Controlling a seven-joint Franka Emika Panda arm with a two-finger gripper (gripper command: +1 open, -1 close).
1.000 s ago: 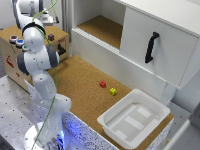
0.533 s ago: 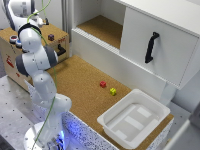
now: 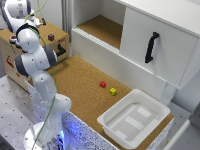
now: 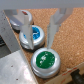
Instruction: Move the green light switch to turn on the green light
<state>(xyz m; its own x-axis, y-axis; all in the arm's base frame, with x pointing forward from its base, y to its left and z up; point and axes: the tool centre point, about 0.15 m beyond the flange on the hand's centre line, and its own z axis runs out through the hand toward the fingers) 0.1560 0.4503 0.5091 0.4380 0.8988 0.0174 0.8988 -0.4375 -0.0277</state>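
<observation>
In the wrist view the green light switch (image 4: 45, 59) is a round button with a green centre and a pale rim, set in the cork top of the box. My gripper (image 4: 40, 42) is open just above the surface. Its two pale fingers (image 4: 54, 25) straddle a blue-centred button (image 4: 36, 34), and the green switch lies just beyond the fingertips, untouched. A third round button (image 4: 22, 20) shows partly behind one finger. In the exterior view the arm (image 3: 35, 60) reaches over the wooden box (image 3: 12, 57) at the far left, and it hides the gripper and most of the buttons.
A small dark purple block (image 3: 51, 37) sits on the box top, and a black handle (image 3: 60, 50) is on the box's side. A red cube (image 3: 103, 84) and a yellow cube (image 3: 113, 91) lie on the cork table. A white tray (image 3: 132, 120) and a white cabinet (image 3: 160, 45) stand at the exterior view's right.
The arm's hand has shifted a little toward the exterior view's left over the wooden box. Nothing else has moved.
</observation>
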